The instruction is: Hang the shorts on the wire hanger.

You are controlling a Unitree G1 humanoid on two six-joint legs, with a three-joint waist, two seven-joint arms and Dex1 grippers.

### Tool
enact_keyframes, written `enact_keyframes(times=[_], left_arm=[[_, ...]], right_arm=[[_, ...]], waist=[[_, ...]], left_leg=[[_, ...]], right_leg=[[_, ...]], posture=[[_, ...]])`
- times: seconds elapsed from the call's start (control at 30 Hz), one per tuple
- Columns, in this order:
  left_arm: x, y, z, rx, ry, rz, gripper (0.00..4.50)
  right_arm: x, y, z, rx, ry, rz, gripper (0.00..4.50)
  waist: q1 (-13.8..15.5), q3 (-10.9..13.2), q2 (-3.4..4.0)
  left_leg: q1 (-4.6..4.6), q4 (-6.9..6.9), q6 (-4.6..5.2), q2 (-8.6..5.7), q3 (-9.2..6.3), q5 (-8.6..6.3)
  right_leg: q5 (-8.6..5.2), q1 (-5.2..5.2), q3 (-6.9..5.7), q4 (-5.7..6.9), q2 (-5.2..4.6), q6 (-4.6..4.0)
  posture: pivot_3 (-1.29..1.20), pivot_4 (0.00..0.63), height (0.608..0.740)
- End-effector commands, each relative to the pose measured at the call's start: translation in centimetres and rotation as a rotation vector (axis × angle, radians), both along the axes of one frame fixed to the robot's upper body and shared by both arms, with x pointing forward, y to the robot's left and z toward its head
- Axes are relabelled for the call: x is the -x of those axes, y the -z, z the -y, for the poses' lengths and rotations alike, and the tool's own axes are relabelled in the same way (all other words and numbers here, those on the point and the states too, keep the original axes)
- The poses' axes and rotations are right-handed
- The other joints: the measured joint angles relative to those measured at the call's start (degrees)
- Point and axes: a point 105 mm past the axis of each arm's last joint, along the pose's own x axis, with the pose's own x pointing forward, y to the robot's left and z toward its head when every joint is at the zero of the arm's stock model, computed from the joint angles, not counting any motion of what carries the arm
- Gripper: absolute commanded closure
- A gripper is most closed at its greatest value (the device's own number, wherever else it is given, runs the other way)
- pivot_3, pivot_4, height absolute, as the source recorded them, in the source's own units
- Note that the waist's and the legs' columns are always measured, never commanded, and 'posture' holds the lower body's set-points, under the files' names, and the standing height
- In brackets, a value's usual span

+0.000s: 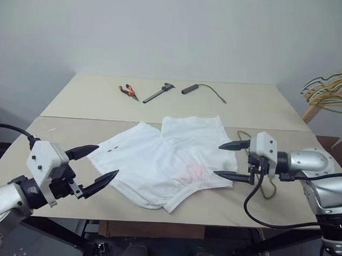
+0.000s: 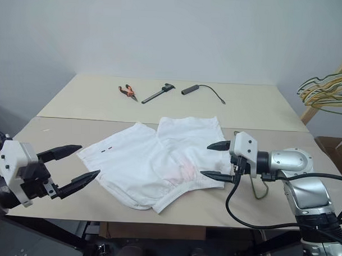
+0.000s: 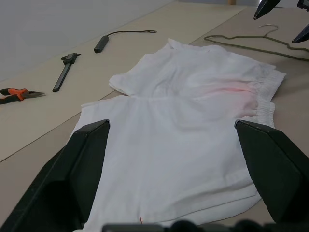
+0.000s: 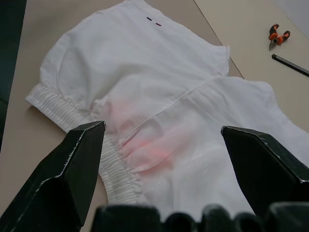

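Observation:
The white shorts (image 1: 164,161) lie spread flat on the near table, with a faint pink smudge near the elastic waistband and tiny dark marks at the left hem. The wire hanger (image 3: 251,48) lies flat on the table just beyond the waistband, on the right side, partly under my right arm. My left gripper (image 1: 107,160) hovers open at the left hem, above the table. My right gripper (image 1: 217,160) is open too, pointing left over the waistband edge. Neither holds anything.
On the far table lie orange-handled pliers (image 1: 128,91), a dark caliper-like tool (image 1: 158,93) and a black cable with a cylindrical end (image 1: 190,89). A bunch of yellow and green hangers (image 1: 329,91) hangs at the far right. The table's front edge runs just below the shorts.

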Motion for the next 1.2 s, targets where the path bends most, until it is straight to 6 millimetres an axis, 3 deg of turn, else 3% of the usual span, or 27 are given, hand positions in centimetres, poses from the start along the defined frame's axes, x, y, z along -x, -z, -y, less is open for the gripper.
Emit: enact_keyframes(times=[0.03,0.4,0.57,0.67,0.83,0.93,1.13,1.2], left_arm=[[0.1,-1.0,0.5,0.003,0.031,0.056,0.00],[-0.1,-1.2,1.0,0.017,0.081,0.047,0.00],[-0.3,-1.3,1.0,0.032,0.070,0.059,0.00],[0.0,-0.8,1.4,0.028,0.095,0.040,0.00],[-0.7,-1.2,1.7,0.029,0.118,0.054,0.00],[-0.9,-1.3,2.0,0.025,0.134,0.059,0.00],[-1.0,-1.2,2.1,0.024,0.131,0.063,0.00],[-1.0,-1.1,2.2,0.024,0.134,0.062,0.00]], right_arm=[[0.3,-1.0,-0.2,0.005,-0.024,0.044,0.04],[0.9,-0.7,-1.0,0.025,-0.032,0.066,0.04],[1.8,1.5,-2.8,0.194,-0.080,0.100,0.04],[1.9,4.0,-3.6,0.324,-0.102,0.120,0.04],[-0.1,8.7,-3.5,0.589,-0.092,0.195,0.04],[-2.1,9.4,-3.4,0.644,-0.037,0.250,0.93],[-3.7,8.0,-1.4,0.675,-0.025,0.303,3.08],[-4.9,6.5,-0.8,0.668,-0.036,0.376,3.72]], waist=[[0.0,0.0,0.00],[0.0,0.0,0.01],[-0.4,0.2,0.05],[-0.6,0.4,0.00],[-1.1,0.4,-0.05],[-2.1,0.4,-0.10],[-2.9,0.4,-0.14],[-3.0,0.5,-0.13]], left_leg=[[0.00,0.00,0.00,0.00,0.00,0.00],[-0.01,0.00,0.00,0.00,0.00,0.00],[0.01,0.00,-0.01,0.04,0.02,0.00],[-0.02,0.00,-0.01,0.03,0.04,0.00],[-0.01,0.01,-0.02,0.01,0.04,0.00],[0.08,0.02,-0.03,0.01,0.05,0.01],[0.02,0.00,-0.02,-0.03,0.01,0.01],[0.02,0.01,-0.02,-0.06,0.01,0.01]], right_leg=[[0.00,0.00,0.00,0.00,0.00,0.00],[0.00,0.00,0.00,0.00,0.00,0.00],[-0.02,-0.04,0.00,0.02,0.03,-0.03],[-0.03,-0.05,0.01,-0.01,0.01,-0.03],[-0.04,-0.05,-0.01,0.01,0.00,-0.05],[-0.03,0.03,0.01,0.04,0.01,-0.08],[0.00,0.03,0.02,-0.02,-0.02,-0.12],[0.00,0.02,0.02,-0.01,-0.06,-0.12]], posture=[[0.21,0.012,0.740],[0.19,0.010,0.740],[0.17,0.035,0.740],[0.16,0.038,0.740],[0.14,0.035,0.740],[0.14,0.032,0.740],[0.14,0.035,0.740],[0.13,0.036,0.740]])
